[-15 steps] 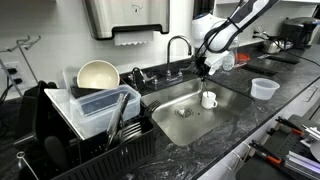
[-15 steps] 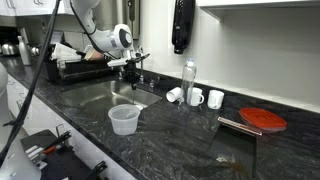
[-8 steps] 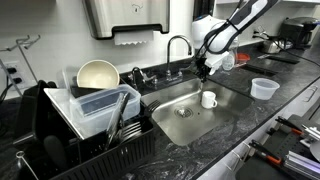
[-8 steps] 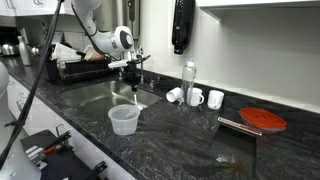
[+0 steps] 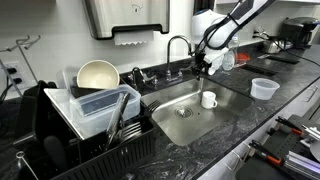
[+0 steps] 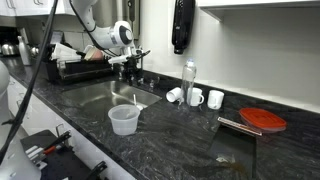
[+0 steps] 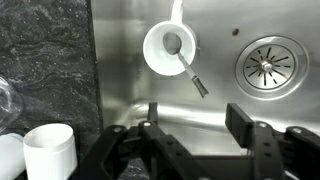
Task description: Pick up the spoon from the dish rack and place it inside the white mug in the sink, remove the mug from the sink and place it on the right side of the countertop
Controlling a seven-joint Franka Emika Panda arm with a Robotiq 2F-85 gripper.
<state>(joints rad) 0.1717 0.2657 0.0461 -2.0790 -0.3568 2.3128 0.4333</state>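
Note:
The white mug [image 7: 167, 50] stands upright in the sink [image 7: 130, 60], beside the round drain [image 7: 268, 65]. The spoon [image 7: 188, 68] rests in the mug, bowl down inside and handle leaning out over the rim toward the drain. My gripper [image 7: 196, 115] hangs above the mug, open, with nothing between its fingers. In an exterior view the gripper [image 5: 201, 68] is well above the mug [image 5: 208, 100], by the chrome tap [image 5: 178, 45]. The black dish rack [image 5: 90, 130] sits on the countertop [image 5: 270, 115] beside the sink [image 5: 180, 112].
A cream bowl [image 5: 98, 75] and a translucent tub [image 5: 100, 103] sit in the rack. A plastic cup [image 6: 123, 119], other white mugs [image 6: 206, 98], a bottle [image 6: 189, 80] and a red lid [image 6: 264, 120] stand on the countertop. White cups [image 7: 48, 150] sit near the sink edge.
The gripper opened and let go of the spoon, which now stays in the mug. The gripper then rose above the mug.

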